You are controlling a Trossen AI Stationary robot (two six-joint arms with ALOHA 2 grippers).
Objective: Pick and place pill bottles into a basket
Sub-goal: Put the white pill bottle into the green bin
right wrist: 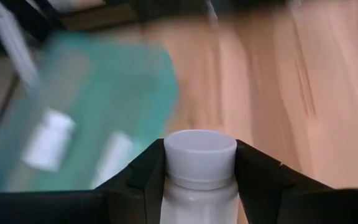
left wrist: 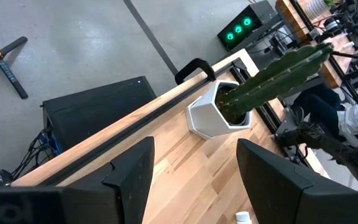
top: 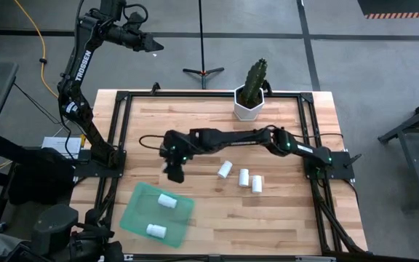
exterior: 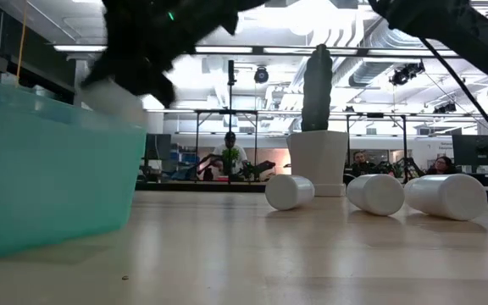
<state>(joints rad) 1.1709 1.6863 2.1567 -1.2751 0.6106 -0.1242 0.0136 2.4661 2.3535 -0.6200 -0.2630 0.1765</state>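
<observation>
At the far left, the left arm is raised well clear of the table, and its gripper (top: 153, 47) is seen released, the two fingers (left wrist: 132, 174) held apart with nothing between them.

Near the front left corner of the wooden table (top: 282, 218), the basket (top: 133, 215) is found, a translucent green tray set at a slant. Two pill bottles are lying inside it: one (top: 167, 201) toward the far side, one (top: 156, 231) toward the near side, the two apart from each other.

Just beyond the basket's far right corner, the right gripper (top: 173, 171) is held above the wood, the right arm being stretched across the table from its base at the right edge. A pill bottle (right wrist: 199, 168) is clenched between its fingers (right wrist: 143, 177), cap pointing forward, and the basket with its two bottles is seen past that cap.

Further right, near the middle of the table, three more pill bottles are lying on their sides: the first (top: 225, 170) is set a little apart, the second (top: 244, 177) and third (top: 257, 183) are lying just beside each other.

At the far edge, right of centre, a white hexagonal pot (top: 247, 107) with a cactus (top: 254, 81) is standing upright.

In the room behind, seated people (exterior: 230, 157) are seen.
</observation>
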